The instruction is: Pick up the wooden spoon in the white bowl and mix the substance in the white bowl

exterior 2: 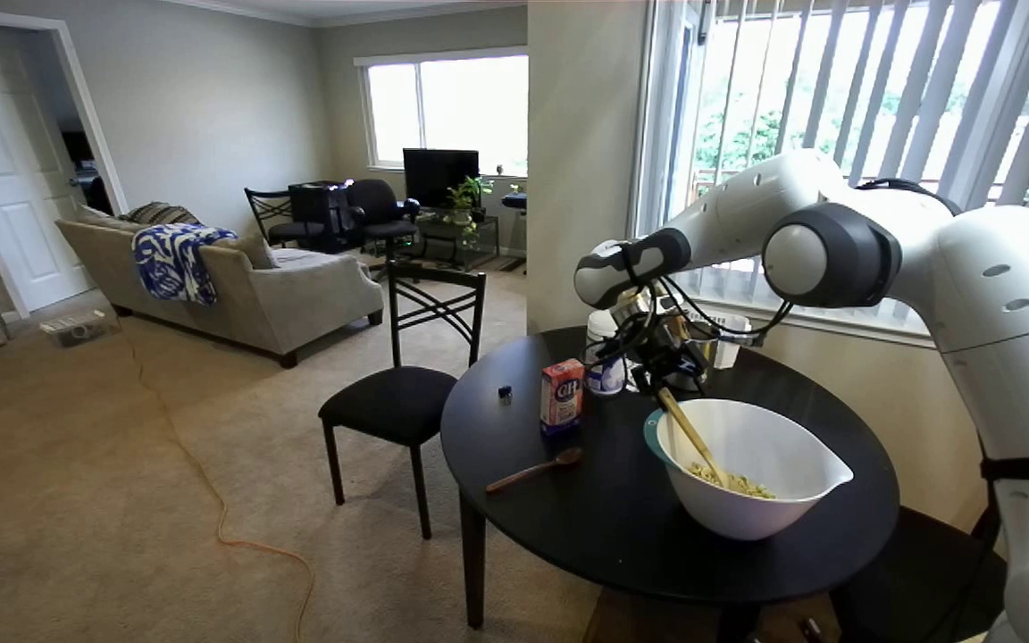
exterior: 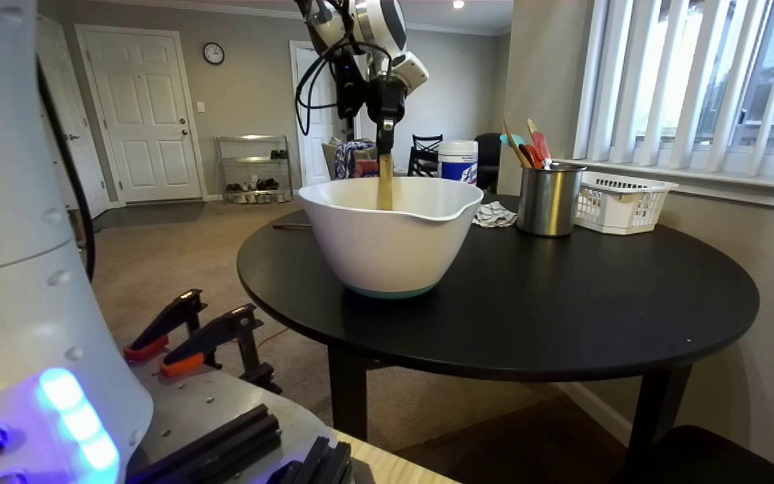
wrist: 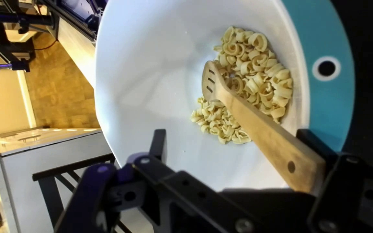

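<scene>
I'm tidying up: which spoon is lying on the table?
The dark brown spoon near the red box; the pale slotted wooden spoon is in the white bowl.

Your white bowl (exterior: 387, 249) looks glossy. In it is a matt wooden spoon (wrist: 261, 129); near the bowl, a metal cup (exterior: 548, 203).

One white bowl (exterior: 387, 249) is counted, and inside it one wooden spoon (wrist: 264, 135) and dozens of pasta pieces (wrist: 254, 83). Around the bowl are counted one brown spoon (exterior 2: 532, 471), one box (exterior 2: 561, 399), one tub (exterior: 458, 165), one metal cup (exterior: 548, 203), one basket (exterior: 615, 207) and one crumpled cloth (exterior: 494, 215). Well apart from the bowl, two clamps (exterior: 221, 331) are found.
</scene>
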### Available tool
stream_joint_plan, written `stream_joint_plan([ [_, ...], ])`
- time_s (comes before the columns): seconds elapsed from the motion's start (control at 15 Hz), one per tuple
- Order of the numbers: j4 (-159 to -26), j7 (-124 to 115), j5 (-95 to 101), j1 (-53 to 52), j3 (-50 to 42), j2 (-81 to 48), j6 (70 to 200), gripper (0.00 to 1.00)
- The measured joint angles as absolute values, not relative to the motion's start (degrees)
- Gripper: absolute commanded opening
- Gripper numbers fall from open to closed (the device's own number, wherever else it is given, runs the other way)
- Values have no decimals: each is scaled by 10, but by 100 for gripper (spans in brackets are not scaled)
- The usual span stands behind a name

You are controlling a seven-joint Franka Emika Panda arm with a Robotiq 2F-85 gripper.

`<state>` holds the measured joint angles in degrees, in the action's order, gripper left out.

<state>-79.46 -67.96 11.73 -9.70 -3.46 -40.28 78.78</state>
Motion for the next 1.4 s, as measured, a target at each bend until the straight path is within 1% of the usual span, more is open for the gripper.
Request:
stream_joint_plan([
  [0.27, -794, -680, 117, -97, -38, -403, 782, 100],
  [0.33, -794, -680, 117, -97, -38, -403, 781, 75],
  [0.4, -794, -680, 117, -97, -38, -403, 781, 74],
  [0.47, -794, -680, 117, -98, -38, -403, 781, 68],
  [0.53, -793, -680, 117, -98, -38, -403, 781, 60],
  [0.67, -793, -680, 117, -98, -38, -403, 781, 49],
  [1.0, -787, -680, 120, -98, -38, -403, 776, 15],
  [1.13, -782, -680, 121, -98, -38, -403, 768, 3],
  [1.2, -780, -680, 121, -98, -39, -403, 765, 0],
  [1.33, -776, -680, 121, -98, -41, -403, 762, 0],
  [1.4, -774, -680, 122, -98, -42, -403, 761, 3],
])
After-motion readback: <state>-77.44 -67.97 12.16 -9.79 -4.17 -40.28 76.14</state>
